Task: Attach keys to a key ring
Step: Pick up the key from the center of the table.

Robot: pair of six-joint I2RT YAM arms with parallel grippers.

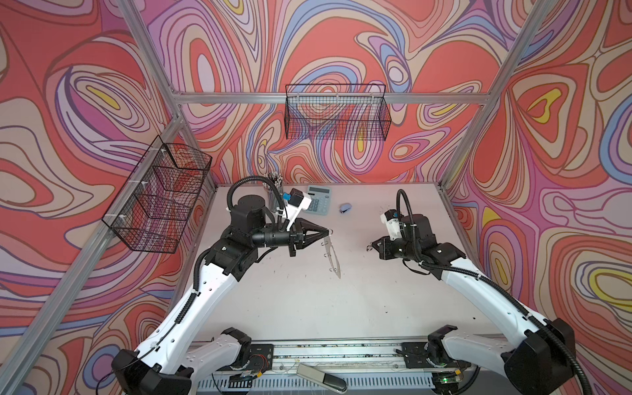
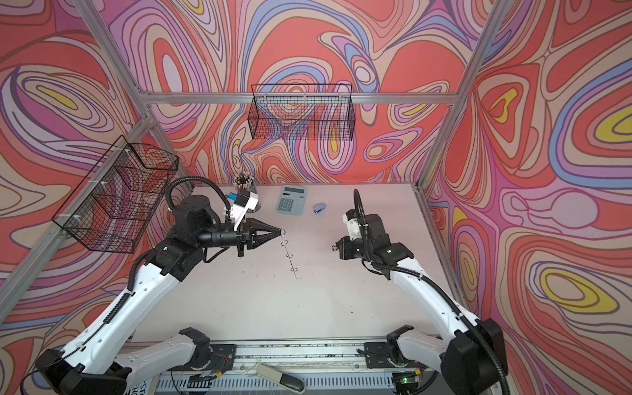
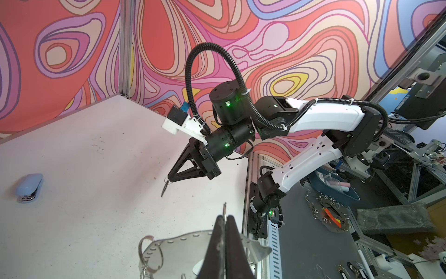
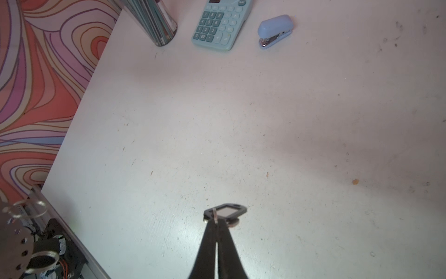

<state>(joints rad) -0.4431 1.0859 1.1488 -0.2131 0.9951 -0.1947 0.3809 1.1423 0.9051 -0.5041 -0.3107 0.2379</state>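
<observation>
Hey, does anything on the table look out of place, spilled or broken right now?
Nothing looks spilled or broken. The calculator, stapler and pen cup sit together at the far edge. Only the table is scuffed, with dark specks and one orange crumb.

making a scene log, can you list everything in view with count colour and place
key ring: 1, see-through grey, silver loops, held above table middle
keys: 1, silver with black tag, held above table, right side
calculator: 1, pale teal, far table edge
stapler: 1, pale blue, beside calculator
pen cup: 1, clear, far edge, left of calculator
wire baskets: 2, black, back and left walls
foot pedal: 1, grey, front rail
left gripper: 1, black, shut on key ring
right gripper: 1, black, shut on keys
</observation>
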